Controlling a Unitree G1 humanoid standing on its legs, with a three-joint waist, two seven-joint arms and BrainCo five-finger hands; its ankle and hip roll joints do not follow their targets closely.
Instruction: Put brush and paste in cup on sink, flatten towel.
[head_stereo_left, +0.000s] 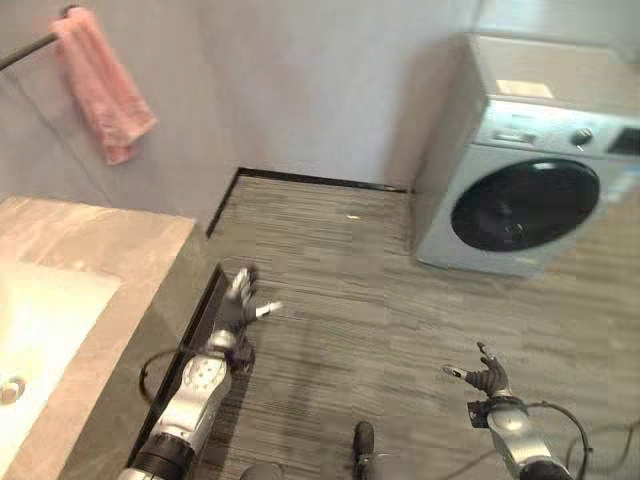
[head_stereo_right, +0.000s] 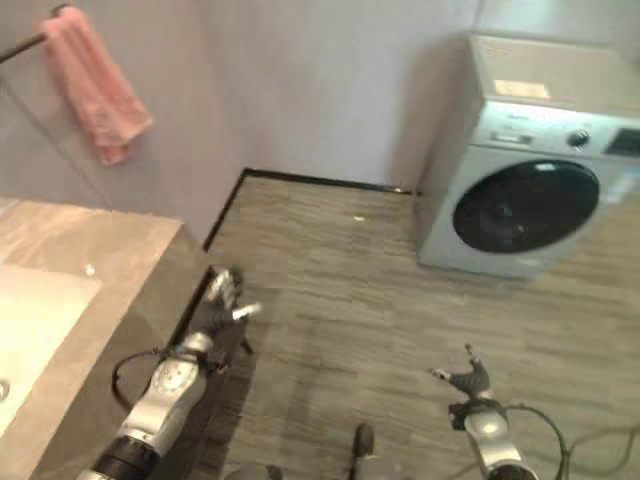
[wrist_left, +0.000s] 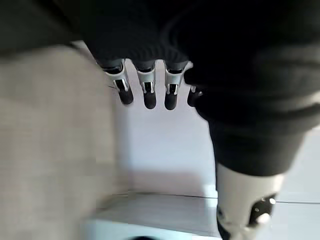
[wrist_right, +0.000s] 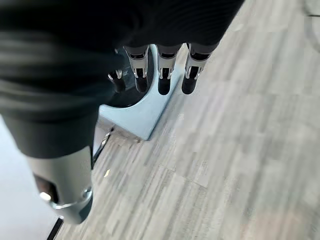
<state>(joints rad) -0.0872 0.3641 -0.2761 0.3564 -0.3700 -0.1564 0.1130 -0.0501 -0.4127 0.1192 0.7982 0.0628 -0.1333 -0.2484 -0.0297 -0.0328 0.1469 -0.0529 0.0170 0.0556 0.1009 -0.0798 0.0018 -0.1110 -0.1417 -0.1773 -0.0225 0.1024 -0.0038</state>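
1. The pink towel (head_stereo_left: 100, 82) hangs bunched over a dark rail high on the wall, up and to the left of the left hand (head_stereo_left: 238, 297). Its long axis runs down the wall, slightly slanted.
2. The left hand is clearly the nearer of the two. It hovers over the wood-look floor just beside the dark side of the sink table (head_stereo_left: 95, 240), well below the towel. The right hand (head_stereo_left: 485, 376) is low on the far right, well apart from both towel and table.
3. The white sink (head_stereo_left: 45, 320) is set into the stone top at the left edge. No brush, paste or cup can be made out on the part of the top that shows.
4. Left hand: fingers straight and relaxed in its wrist view, thumb held apart, nothing in it, touching nothing.
5. Right hand: fingers loosely spread, likewise holding nothing, over bare floor with the washing machine (head_stereo_left: 530, 170) beyond it.
6. My judgement: the towel is the reachable target, and the left arm would have to rise and swing leftward to reach it.
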